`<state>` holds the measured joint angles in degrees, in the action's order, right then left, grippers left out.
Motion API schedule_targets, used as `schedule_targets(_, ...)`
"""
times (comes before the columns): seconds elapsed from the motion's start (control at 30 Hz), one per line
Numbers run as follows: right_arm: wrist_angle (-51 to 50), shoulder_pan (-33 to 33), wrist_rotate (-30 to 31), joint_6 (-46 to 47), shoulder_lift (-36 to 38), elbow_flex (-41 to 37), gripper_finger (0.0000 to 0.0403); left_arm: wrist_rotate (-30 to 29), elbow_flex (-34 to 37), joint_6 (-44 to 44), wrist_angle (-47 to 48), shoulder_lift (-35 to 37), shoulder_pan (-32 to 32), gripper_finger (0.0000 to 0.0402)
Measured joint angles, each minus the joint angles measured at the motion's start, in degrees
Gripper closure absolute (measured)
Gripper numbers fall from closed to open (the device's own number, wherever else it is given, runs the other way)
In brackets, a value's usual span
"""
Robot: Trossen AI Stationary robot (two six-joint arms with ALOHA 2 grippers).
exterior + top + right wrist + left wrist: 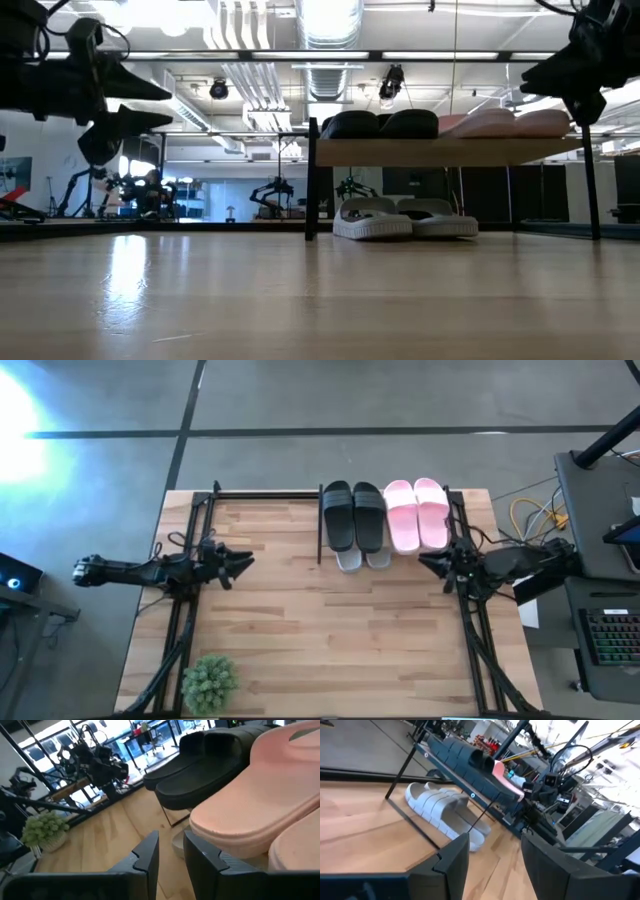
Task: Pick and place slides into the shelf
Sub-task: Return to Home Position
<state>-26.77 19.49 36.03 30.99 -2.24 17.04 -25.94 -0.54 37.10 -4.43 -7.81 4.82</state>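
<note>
Fingers of the right end effector (pixel 170 842) fill the foreground of the right wrist view. They are parted by a narrow gap and hold nothing.

Directly ahead, the pink pair (pixel 417 515) of slides lies on the top plank of the shelf (pixel 450 151). The black pair (pixel 353 515) lies close beside it on the left-arm side. The light grey pair (pixel 390 218) sits beneath the plank, under the black pair, with its near ends protruding. It rests on the desk (pixel 330 630). All long axes run near-to-far.

No slide lies outside the shelf, so placement is judged complete and only arm retraction is pending.

The right end effector is the nearer, just beside the pink pair's near end and the shelf's corner leg. That leg is judged the one obstruction when backing off. The left end effector (pixel 243 561), fingers partly open and empty, hovers well apart from the shelf. A potted plant (pixel 209 682) stands at the near left corner.
</note>
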Motion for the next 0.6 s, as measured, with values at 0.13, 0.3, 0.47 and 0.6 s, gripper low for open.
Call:
schedule_targets(0.13, 0.0, 0.0, 0.0, 0.0, -0.6, -0.6, 0.0322, 0.0, 0.0, 0.0, 0.0, -1.7, 0.0, 0.0236)
schedule_targets(0.3, 0.0, 0.0, 0.0, 0.0, -0.5, -1.1, 0.0330, 0.1, 0.0, 0.0, 0.0, -3.5, 0.0, 0.0236)
schedule_targets(0.47, 0.0, 0.0, 0.0, 0.0, -0.5, -0.9, 0.0334, 0.1, 0.0, 0.0, 0.0, -5.0, 0.0, 0.0236)
schedule_targets(0.6, 0.0, 0.0, 0.0, 0.0, -0.5, -0.7, 0.0330, 0.1, 0.1, 0.0, 0.0, -5.9, 0.0, 0.0236)
